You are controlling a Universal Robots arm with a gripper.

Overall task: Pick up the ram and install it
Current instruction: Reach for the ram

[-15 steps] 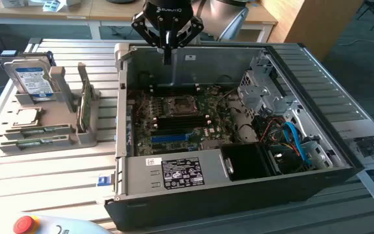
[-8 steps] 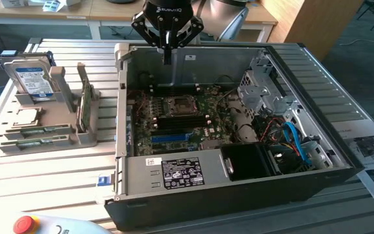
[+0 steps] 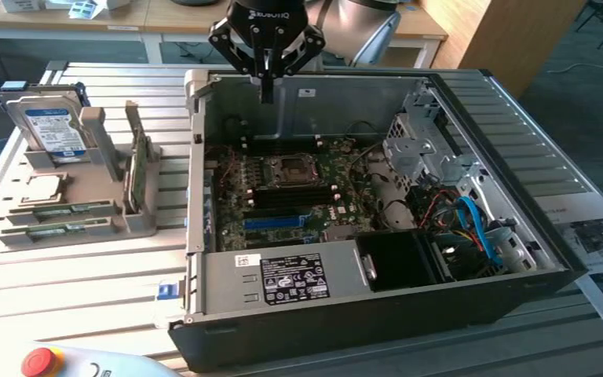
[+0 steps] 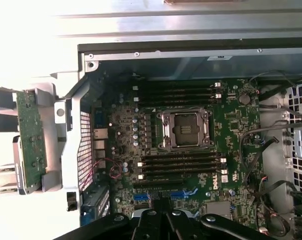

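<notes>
Nearest you, at the lower left of the exterior view, a red button [image 3: 38,360] sits at the edge of the counter [image 3: 71,290]. Behind it the open computer case [image 3: 385,314] stands in the middle of the frame, with its motherboard [image 3: 301,196] exposed and the processor socket [image 3: 286,170] uncovered. At the left of the frame the ram [image 3: 66,210] stands on its long edge in a grey holder [image 3: 134,220], well apart from your tool. A second stick [image 3: 59,231] stands just beside it, and a hard drive [image 3: 56,129] stands upright further back. At the top centre your tool [image 3: 268,82] hangs over the inside of the case, fingers pinched narrow with nothing between them. The wrist view looks down on the processor socket [image 4: 183,129] between two banks of memory slots [image 4: 181,165].
</notes>
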